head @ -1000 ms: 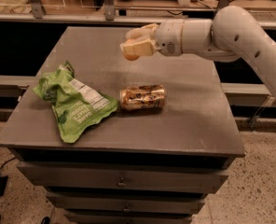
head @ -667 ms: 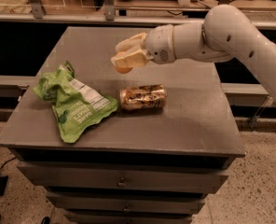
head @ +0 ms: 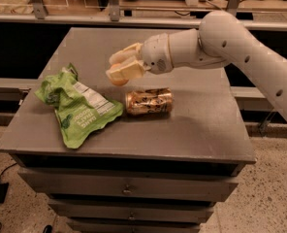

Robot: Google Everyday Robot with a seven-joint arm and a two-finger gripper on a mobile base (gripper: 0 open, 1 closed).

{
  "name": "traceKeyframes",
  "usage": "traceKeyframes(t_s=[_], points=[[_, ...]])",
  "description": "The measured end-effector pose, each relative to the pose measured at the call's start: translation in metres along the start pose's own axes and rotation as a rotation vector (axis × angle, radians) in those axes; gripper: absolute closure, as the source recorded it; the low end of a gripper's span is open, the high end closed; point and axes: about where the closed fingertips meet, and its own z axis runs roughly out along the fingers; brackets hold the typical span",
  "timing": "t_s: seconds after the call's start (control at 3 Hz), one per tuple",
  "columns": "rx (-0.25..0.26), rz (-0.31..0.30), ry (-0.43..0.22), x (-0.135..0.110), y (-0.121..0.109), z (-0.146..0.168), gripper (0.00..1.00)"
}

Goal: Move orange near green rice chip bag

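The green rice chip bag [head: 78, 108] lies crumpled on the left of the grey table [head: 201, 125], white label facing up. My gripper [head: 120, 71] hovers above the table just right of the bag's upper edge and behind the can. Its cream fingers [head: 126, 62] are closed around the orange [head: 118, 81], of which only a small part shows below them.
A gold-brown can [head: 149, 101] lies on its side at the table's middle, right of the bag and just in front of the gripper. My white arm [head: 240, 47] reaches in from the right. A rail and shelving run behind the table.
The gripper with the orange has moved left and down, from above the table's back middle to a spot close beside the bag. The bag and the can have not moved.
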Motion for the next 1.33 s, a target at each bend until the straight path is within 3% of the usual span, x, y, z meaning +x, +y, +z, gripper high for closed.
traceKeyframes(t_s=[0.33, 1.0, 1.33], points=[[-0.031, 0.015, -0.020, 0.010, -0.003, 0.016, 1.00], [-0.041, -0.009, -0.024, 0.021, -0.013, 0.034, 0.97], [-0.036, -0.017, -0.030, 0.019, -0.013, 0.037, 0.74]])
